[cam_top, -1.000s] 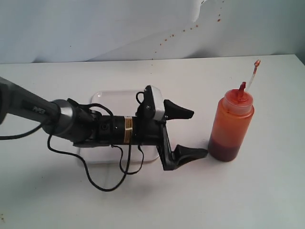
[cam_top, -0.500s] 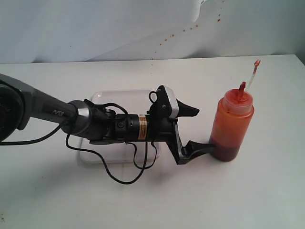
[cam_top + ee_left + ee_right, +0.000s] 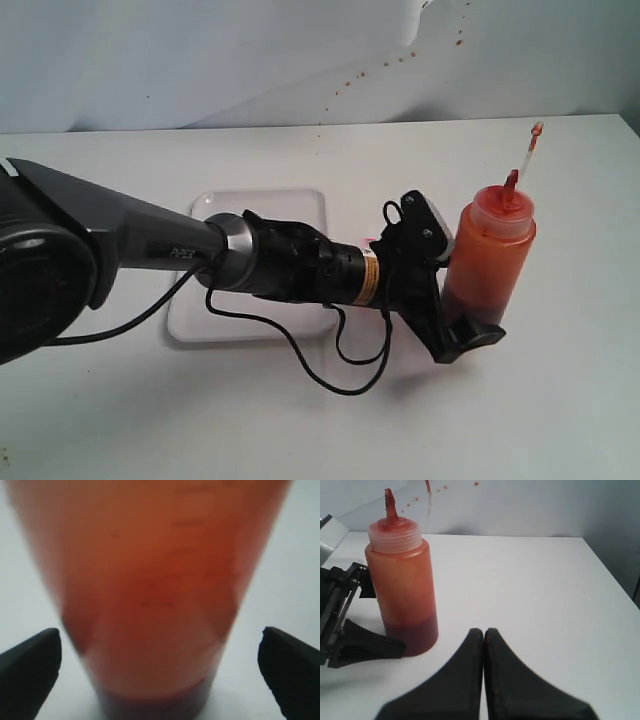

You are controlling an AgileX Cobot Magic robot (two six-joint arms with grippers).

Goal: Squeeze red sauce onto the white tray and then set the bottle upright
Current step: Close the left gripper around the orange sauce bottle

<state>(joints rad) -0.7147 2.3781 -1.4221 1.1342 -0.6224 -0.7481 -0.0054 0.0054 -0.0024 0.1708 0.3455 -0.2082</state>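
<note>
The bottle (image 3: 492, 250) stands upright on the white table, right of the white tray (image 3: 300, 205). A darker layer of red sauce (image 3: 412, 634) fills its bottom. Its red nozzle (image 3: 510, 183) points up, with the clear cap strap (image 3: 530, 148) rising beside it. My left gripper (image 3: 465, 290) is open, one finger on each side of the bottle's lower body (image 3: 150, 580), and I see no contact. My right gripper (image 3: 484, 631) is shut and holds nothing, well above the table a short way from the bottle. No sauce shows on the tray's visible part.
A black cable (image 3: 335, 378) loops from the left arm onto the table in front of the tray. Small red splatters (image 3: 400, 58) dot the pale back wall. The table's right edge (image 3: 610, 575) lies beyond the right gripper.
The left arm has reached to the right, off the tray. Its open fingers, which were short of the bottle, now straddle the bottle's base. The bottle has not moved.
</note>
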